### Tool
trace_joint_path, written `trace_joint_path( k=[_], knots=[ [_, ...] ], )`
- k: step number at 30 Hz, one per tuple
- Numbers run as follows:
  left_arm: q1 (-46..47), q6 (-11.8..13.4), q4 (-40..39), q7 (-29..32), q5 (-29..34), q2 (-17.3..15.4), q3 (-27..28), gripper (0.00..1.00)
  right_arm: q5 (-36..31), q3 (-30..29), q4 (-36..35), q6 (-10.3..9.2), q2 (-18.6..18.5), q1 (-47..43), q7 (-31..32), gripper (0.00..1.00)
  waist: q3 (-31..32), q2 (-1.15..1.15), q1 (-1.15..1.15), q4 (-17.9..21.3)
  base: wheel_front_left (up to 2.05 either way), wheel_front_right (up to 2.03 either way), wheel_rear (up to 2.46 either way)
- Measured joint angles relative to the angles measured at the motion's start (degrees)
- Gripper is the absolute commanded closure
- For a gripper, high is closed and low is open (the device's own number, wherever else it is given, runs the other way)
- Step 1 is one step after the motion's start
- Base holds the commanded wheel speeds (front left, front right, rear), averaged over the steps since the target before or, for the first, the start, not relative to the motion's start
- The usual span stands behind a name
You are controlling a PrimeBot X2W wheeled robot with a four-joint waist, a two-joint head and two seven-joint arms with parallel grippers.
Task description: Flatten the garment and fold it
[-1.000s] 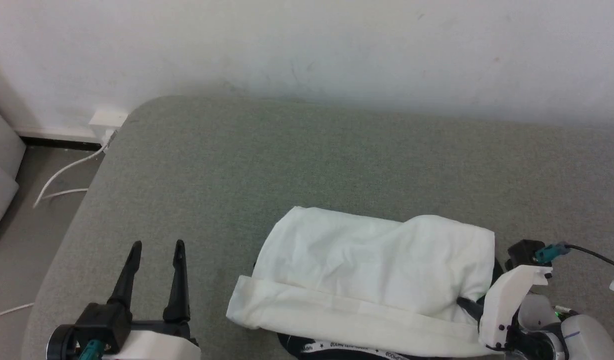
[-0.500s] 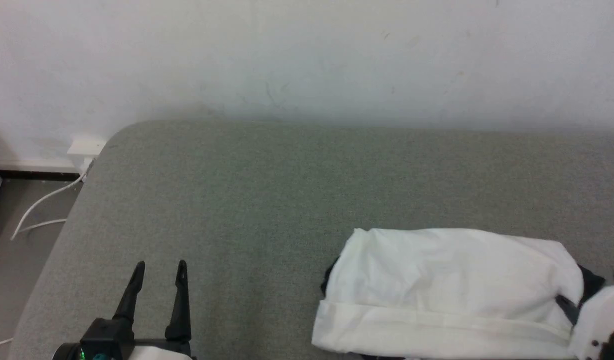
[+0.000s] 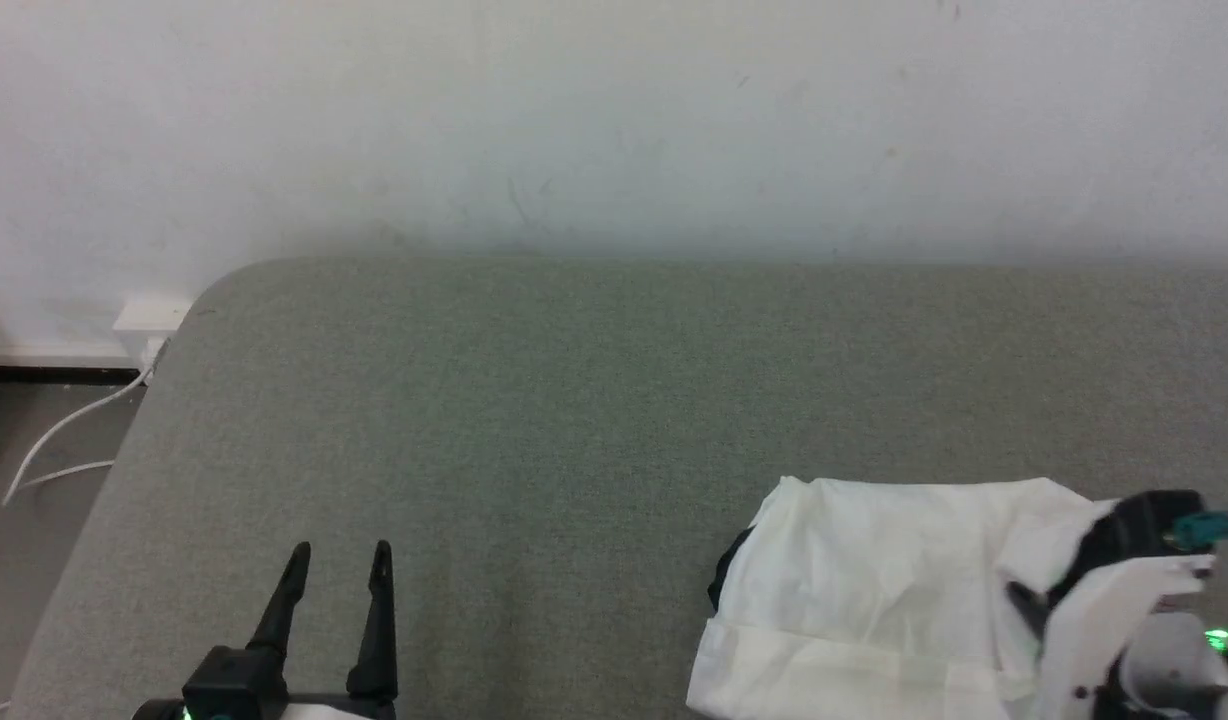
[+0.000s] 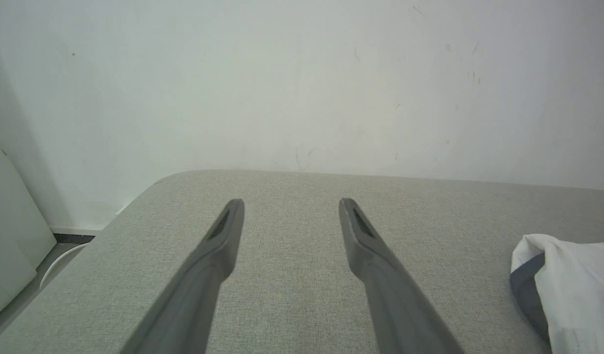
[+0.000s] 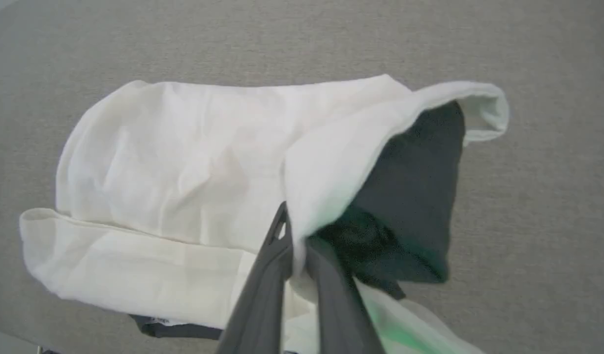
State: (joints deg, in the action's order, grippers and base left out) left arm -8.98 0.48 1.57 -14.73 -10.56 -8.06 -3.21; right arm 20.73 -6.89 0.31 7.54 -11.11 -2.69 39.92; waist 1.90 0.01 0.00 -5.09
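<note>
The garment lies bunched on the grey padded surface at the lower right of the head view, white side up. A black edge peeks out at its left. My right gripper is shut on the garment's right side. In the right wrist view its fingers pinch a white fold of the garment, lifted over a black sleeve. My left gripper hovers open over bare surface at the lower left, well apart from the cloth. In the left wrist view the left gripper points at the wall, with the garment at the right edge.
A white wall backs the surface. The surface's rounded corner and left edge drop to the floor, where a white cable runs from a wall socket. Bare surface stretches between the left gripper and the garment.
The camera has shifted. Beyond that, my right gripper has dragged the garment to the right and lifted its right edge up over itself. The left gripper stays open.
</note>
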Motion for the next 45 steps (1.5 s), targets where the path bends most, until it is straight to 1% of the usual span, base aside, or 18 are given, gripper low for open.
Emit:
trace_joint_path(
  k=[3, 6, 11, 14, 15, 16, 17, 19, 22, 24, 26, 28, 30, 34, 36, 38, 43, 45],
  knots=[
    [0.12, -0.48, 0.65, 0.0, 0.01, 0.12, -0.47, 0.0, 0.99, 6.1, 0.13, 0.0, 2.83, 1.64, 0.37, 1.0, 0.36, 0.0, 0.0, -0.6, 0.0, 0.0, 0.0],
    [0.49, -0.53, 1.02, 0.0, 0.02, 0.23, -0.66, 0.0, 3.15, 10.15, 1.54, 0.0, 5.22, 3.19, -0.34, 1.0, 0.47, 0.0, 0.0, -1.58, 0.0, 0.0, 0.0],
    [1.37, -0.53, 1.35, 0.0, 0.0, 0.65, -0.63, 0.0, 5.92, 18.06, 7.55, -0.01, 7.16, 6.32, -2.37, 1.0, 0.1, -0.01, 0.0, -3.36, 0.0, 0.0, 0.0],
    [1.78, -1.03, 2.04, 0.0, -0.01, 0.77, -0.63, 0.0, 8.02, 21.32, 11.48, -0.01, 7.81, 8.04, -5.11, 1.0, -0.57, -0.01, 0.0, -4.11, 0.0, 0.0, 0.0],
    [2.13, -1.04, 2.32, 0.0, -0.02, 0.85, -0.63, 0.0, 8.01, 22.39, 12.96, 0.0, 7.81, 8.51, -5.8, 0.8, -0.79, -0.01, 0.0, -4.35, 0.0, 0.0, 0.0],
    [2.43, -1.19, 2.52, 0.0, -0.02, 0.89, -0.57, 0.0, 7.98, 23.36, 14.37, -0.01, 7.84, 8.89, -6.56, 0.5, -1.02, -0.01, 0.0, -4.55, 0.0, 0.0, 0.0],
    [2.65, -1.32, 2.66, 0.0, -0.02, 0.9, -0.54, 0.0, 8.09, 24.27, 15.63, -0.01, 7.87, 9.23, -7.15, 0.0, -1.24, -0.01, 0.0, -4.75, 0.0, 0.0, 0.0],
    [3.0, -1.4, 3.04, 0.0, -0.02, 1.0, -0.42, 0.0, 7.72, 26.42, 17.11, 0.0, 7.87, 9.82, -8.86, 0.0, -1.59, -0.01, 0.0, -5.05, 0.0, 0.0, 0.0],
    [3.2, -1.4, 3.19, 0.0, -0.01, 1.03, 0.0, 0.0, 6.42, 30.12, 16.97, 0.0, 7.46, 10.89, -11.9, 0.0, -1.9, -0.01, 0.01, -5.13, 0.0, 0.0, 0.0],
    [3.19, -1.38, 3.27, 0.0, -0.01, 1.05, 0.4, 0.0, 5.54, 32.29, 15.24, 0.0, 6.62, 11.14, -14.43, 0.0, -1.81, -0.01, 0.0, -4.86, 0.0, 0.0, 0.0],
    [3.19, -1.4, 3.39, 0.0, -0.01, 1.07, 0.77, 0.0, 3.2, 34.06, 12.4, 0.0, 4.87, 11.16, -17.52, 0.0, -1.69, -0.01, 0.0, -4.47, 0.0, 0.0, 0.0],
    [3.19, -1.38, 3.44, 0.0, 0.0, 1.12, 1.12, 0.0, 1.99, 34.17, 9.38, 0.0, 3.61, 10.84, -20.23, 0.0, -1.52, -0.01, 0.0, -3.92, 0.0, 0.0, 0.0],
    [3.18, -1.37, 3.45, 0.0, 0.01, 1.24, 1.3, 0.0, 0.42, 33.0, 6.32, 0.0, 2.92, 9.84, -23.14, 0.0, -1.34, -0.01, 0.0, -3.29, 0.0, 0.0, 0.0],
    [3.15, -1.35, 3.43, 0.0, 0.13, 1.49, 1.81, 0.0, -1.44, 27.48, 0.7, 0.0, 3.6, 6.0, -29.15, 0.0, -0.95, -0.01, 0.0, -1.96, 0.0, 0.0, 0.0],
    [3.15, -1.35, 3.43, 0.0, 0.2, 1.6, 1.99, 0.0, -2.72, 23.43, -1.52, 0.0, 4.24, 4.03, -32.09, 0.0, -0.68, -0.01, 0.0, -1.38, 0.0, 0.0, 0.0],
    [3.14, -1.33, 3.43, 0.0, 0.38, 1.65, 2.21, 0.0, -3.67, 19.11, -2.98, 0.0, 4.76, 2.03, -33.74, 0.0, -0.33, -0.01, 0.0, -0.96, 0.0, 0.0, 0.0],
    [2.99, -0.92, 3.28, 0.0, 0.59, 1.82, 2.89, 0.0, -5.01, 7.62, -5.38, 0.0, 5.79, -2.57, -34.35, 0.0, 0.31, -0.01, 0.0, -0.2, 0.0, 0.0, 0.0],
    [2.97, -0.91, 3.16, 0.0, 0.59, 1.99, 3.05, 0.0, -5.0, 3.19, -5.88, 0.0, 5.88, -3.88, -33.19, 0.0, 0.38, -0.01, 0.0, 0.02, 0.0, 0.0, 0.0]
  ],
)
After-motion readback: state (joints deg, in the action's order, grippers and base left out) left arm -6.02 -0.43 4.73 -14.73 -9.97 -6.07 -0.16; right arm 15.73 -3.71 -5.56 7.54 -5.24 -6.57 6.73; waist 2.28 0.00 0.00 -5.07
